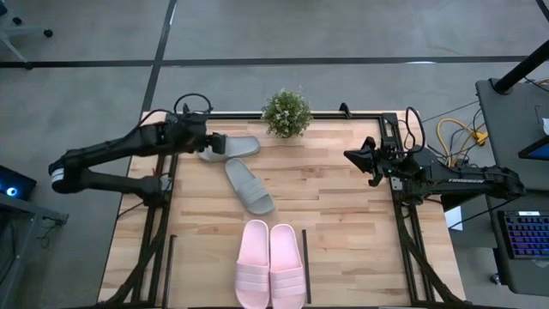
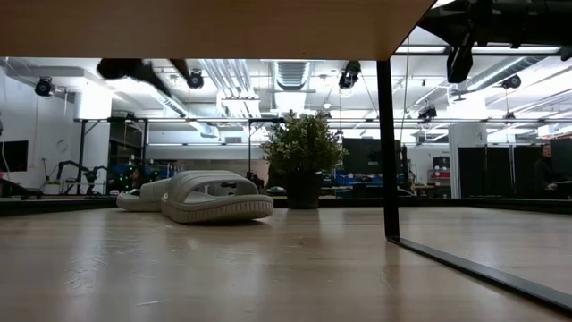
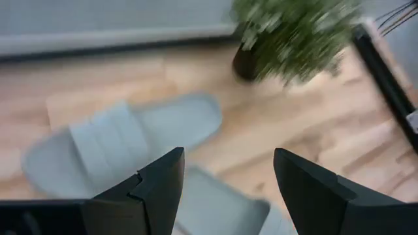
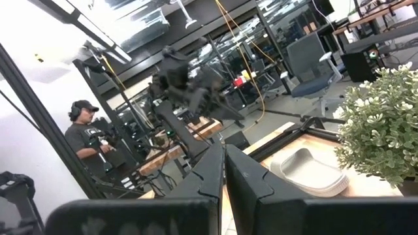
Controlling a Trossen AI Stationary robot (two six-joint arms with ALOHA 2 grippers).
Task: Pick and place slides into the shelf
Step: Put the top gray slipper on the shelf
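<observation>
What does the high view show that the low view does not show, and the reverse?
Only the high view shows the pink slides lying side by side between two black shelf bars. Both show the left gripper, open, over the far grey-green slide, and the right gripper, shut, waiting at the table's right side. Only the low view shows the room behind the table and a shelf upright from the side. Both show the two grey-green slides, the nearer one too, and the potted plant.
</observation>
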